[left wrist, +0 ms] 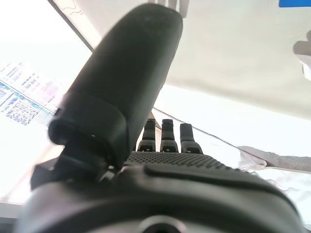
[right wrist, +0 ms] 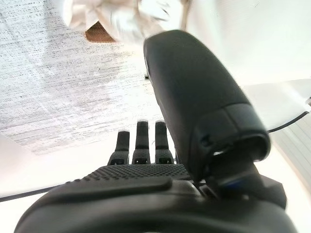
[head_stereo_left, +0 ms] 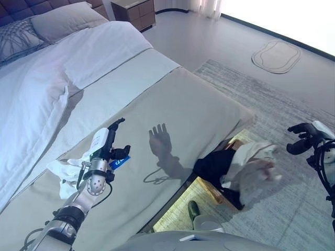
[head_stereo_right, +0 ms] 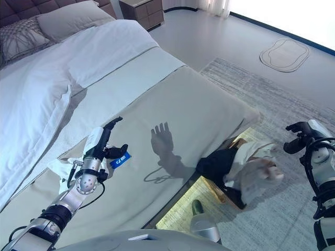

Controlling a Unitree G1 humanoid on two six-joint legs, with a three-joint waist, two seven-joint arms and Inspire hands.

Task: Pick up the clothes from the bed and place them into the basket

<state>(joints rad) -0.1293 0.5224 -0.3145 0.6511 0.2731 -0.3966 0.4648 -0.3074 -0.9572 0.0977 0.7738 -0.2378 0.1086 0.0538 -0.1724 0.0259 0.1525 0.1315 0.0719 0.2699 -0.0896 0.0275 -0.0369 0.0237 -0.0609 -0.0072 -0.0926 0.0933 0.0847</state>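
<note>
- Left hand point(head_stereo_left: 107, 146): raised above the beige bed cover point(head_stereo_left: 172, 120), fingers straight and spread, thumb out, nothing in it. Its own wrist view shows the same: fingers point(left wrist: 166, 135) extended, palm empty.
- Just beside and behind the left hand, a crumpled white garment point(head_stereo_left: 65, 172) lies on the bed cover, near the white sheet. Hand is not touching it.
- Right hand point(head_stereo_right: 301, 137): out over the grey rug point(head_stereo_right: 272, 99), well apart from the bed, fingers loose and slightly curled, empty. Its wrist view shows straight fingers point(right wrist: 142, 143) with rug beyond them.
- Basket point(head_stereo_right: 217, 189): on the floor at the foot of the bed, between bed edge and rug; only a bit of its brown rim shows under the load.
- In the basket: a black garment point(head_stereo_right: 217, 163) on the bed side, a pale cream garment point(head_stereo_right: 256, 170) piled over the rug side and hanging past the rim.
- Further up the bed: white duvet point(head_stereo_left: 63, 68), folded back, with two pillows point(head_stereo_left: 57, 21) at the headboard.
- Wooden nightstand point(head_stereo_left: 135, 11) beyond the bed; a small pale oval mat point(head_stereo_left: 276, 55) on the floor past the rug.
</note>
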